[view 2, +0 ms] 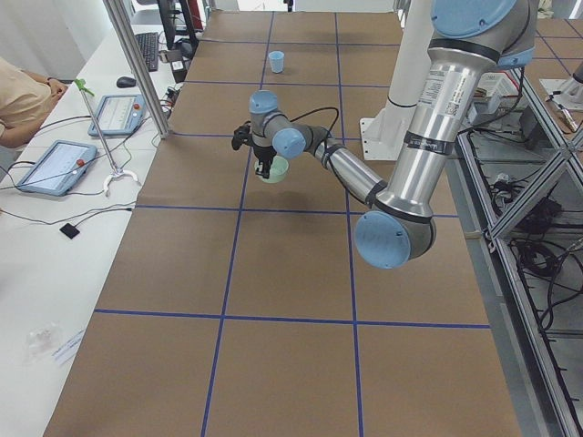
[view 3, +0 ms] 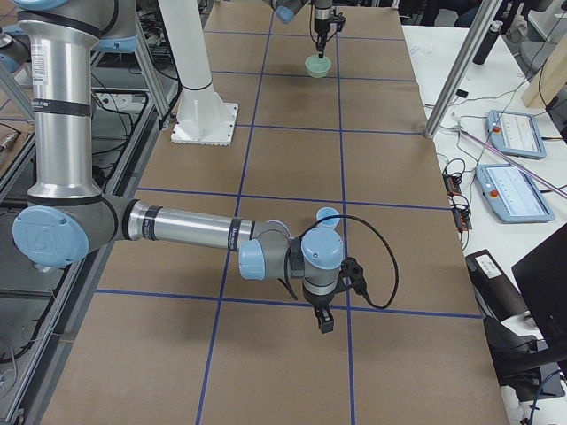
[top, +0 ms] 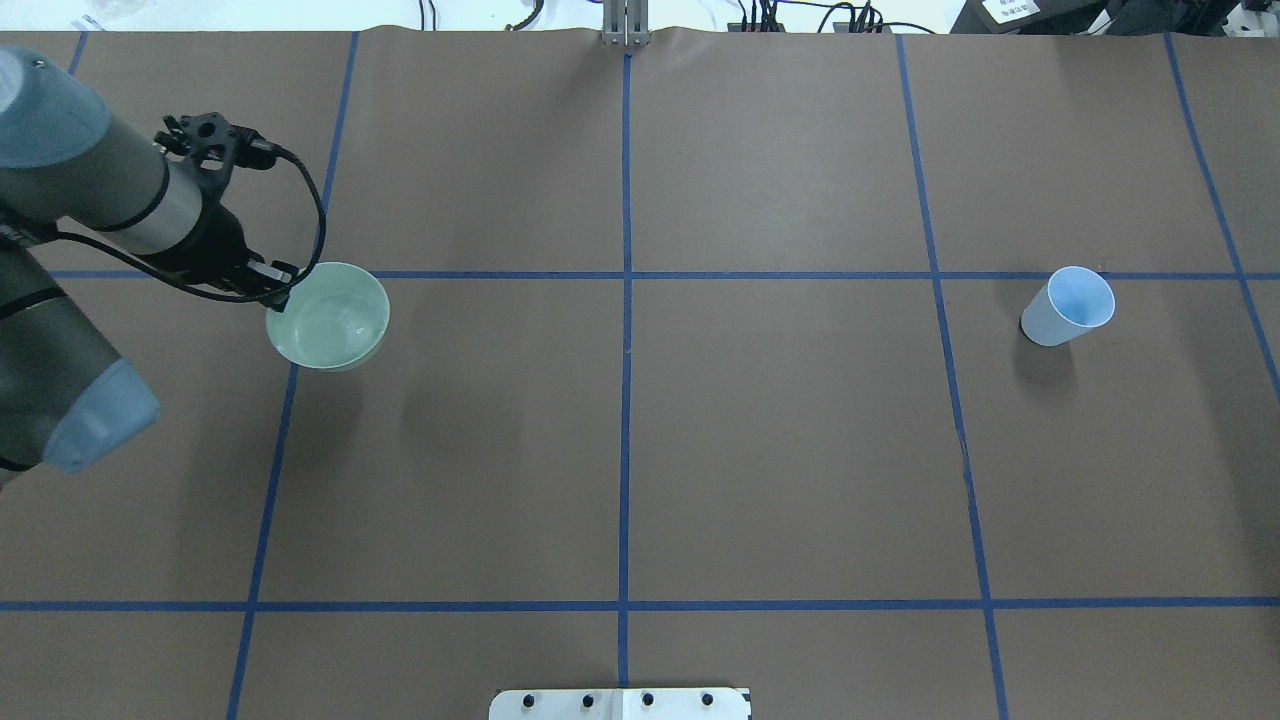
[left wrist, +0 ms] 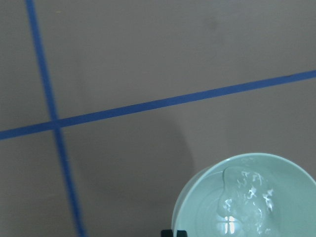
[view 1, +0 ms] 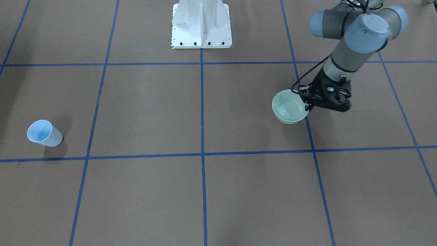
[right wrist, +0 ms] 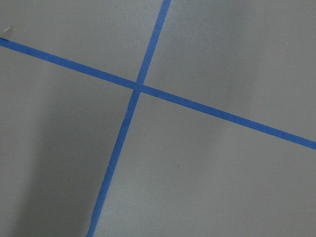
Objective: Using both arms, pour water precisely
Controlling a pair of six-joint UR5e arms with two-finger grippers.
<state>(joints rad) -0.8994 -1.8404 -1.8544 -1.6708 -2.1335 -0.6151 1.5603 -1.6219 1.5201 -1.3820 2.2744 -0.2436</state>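
At the left edge of the overhead view we see the left arm reaching in over the brown desk. Its black left gripper pinches the near-left rim of a pale green bowl, one finger showing at the rim in the bottom of the left wrist view. The bowl sits left of centre in the frame, just below a horizontal blue tape line of the grid and beside a vertical one, and its shadow falls apart from it on the desk, so it looks lifted. The water lies in the bottom of this bowl, showing as faint ripples and white glints in the lower right of the wrist view.

Further right, well apart from the bowl, a light blue cup stands upright in the right part of the overhead frame, open and with nothing we can make out inside.

The right arm shows only in the exterior right view, stretched across the lower middle of that frame. Its right gripper points down at the desk, with the cup just above the wrist in the picture. We cannot tell whether its fingers are spread or pressed together.
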